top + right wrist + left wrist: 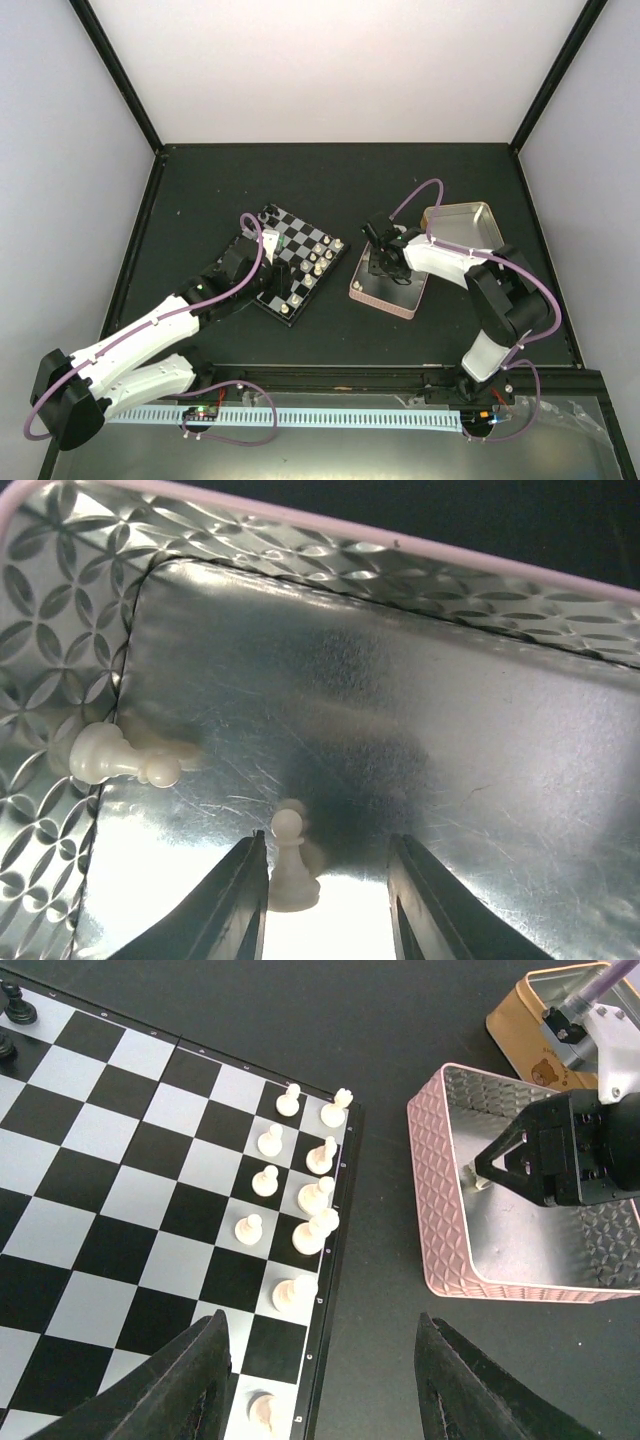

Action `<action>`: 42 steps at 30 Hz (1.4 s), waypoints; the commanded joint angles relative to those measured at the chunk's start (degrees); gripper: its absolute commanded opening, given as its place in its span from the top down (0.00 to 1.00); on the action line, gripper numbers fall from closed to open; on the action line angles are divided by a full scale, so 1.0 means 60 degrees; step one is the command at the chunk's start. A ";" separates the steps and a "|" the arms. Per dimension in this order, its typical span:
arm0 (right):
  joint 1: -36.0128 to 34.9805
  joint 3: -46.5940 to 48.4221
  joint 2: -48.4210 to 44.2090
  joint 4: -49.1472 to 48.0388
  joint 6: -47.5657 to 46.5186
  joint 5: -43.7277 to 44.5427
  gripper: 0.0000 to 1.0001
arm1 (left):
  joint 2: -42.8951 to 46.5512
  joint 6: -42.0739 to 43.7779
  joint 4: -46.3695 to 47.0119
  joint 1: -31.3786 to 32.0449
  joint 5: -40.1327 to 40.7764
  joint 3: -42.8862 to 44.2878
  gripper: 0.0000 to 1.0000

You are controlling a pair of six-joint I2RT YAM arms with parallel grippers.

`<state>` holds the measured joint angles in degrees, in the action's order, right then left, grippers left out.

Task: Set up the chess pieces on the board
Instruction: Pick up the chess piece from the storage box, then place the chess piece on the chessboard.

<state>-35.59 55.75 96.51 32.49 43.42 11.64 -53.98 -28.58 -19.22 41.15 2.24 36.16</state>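
Hiding the near-left corner of the small square chessboard with black and silvery-grey checks (pixel 298 262) beneath the white left arm (pixel 170 320) in the overhead view, and rendering the figures there too small for telling kinds apart. Cutting the chessboard off at the left and lower borders of the left wrist view.

Showing the tiny cream-white chess pieces (pixel 315 1196) standing upright in two files along the board side turned toward the table's right edge. Showing tiny black chess figures (pixel 12 1000) at the opposite side, mostly out of frame.

Holding the left gripper (pixel 322 1345) half open, hovering over the cream-white side of the board, pinching nothing.

Hanging the right gripper (pixel 328 855) inside the shallow pink rectangular tin with embossed silvery lining (pixel 60 600), fingers apart. Bracketing one toppled cream-white pawn (pixel 290 865) close beside one finger, with contact impossible to judge. Leaving a second, toppled piece (pixel 115 758) lying in the tin's corner against the wall.

Covering part of the shallow gold rectangular tin (pixel 462 225), just behind the pink tin toward the right edge, with the right arm (pixel 500 290).

Resting everything on a matte black table top (pixel 400 170): chessboard left of centre and turned askew, pink tin right of centre. Enclosing the table with pale walls (pixel 330 70) and black frame posts (pixel 115 70).
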 commanded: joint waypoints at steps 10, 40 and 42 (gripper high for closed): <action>-0.0044 -0.0050 0.0350 -0.0107 -0.0297 -0.0372 0.69 | 0.0154 0.0071 0.0203 -0.0099 -0.0205 0.0052 0.48; -0.0056 -0.2293 -0.4355 -0.5864 -0.3000 -0.7443 0.95 | -0.0106 -0.1167 -0.0138 -0.0648 -0.4334 0.2583 0.35; -0.0059 -0.2486 -0.4598 -0.6508 -0.3015 -0.8328 0.95 | -0.0217 -0.1615 -0.0031 -0.0804 -0.4872 0.2653 0.35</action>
<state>-35.66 42.94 71.26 4.19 27.90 -21.67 -53.67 -33.06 -19.22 37.95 -18.41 50.04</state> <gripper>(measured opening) 0.126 0.649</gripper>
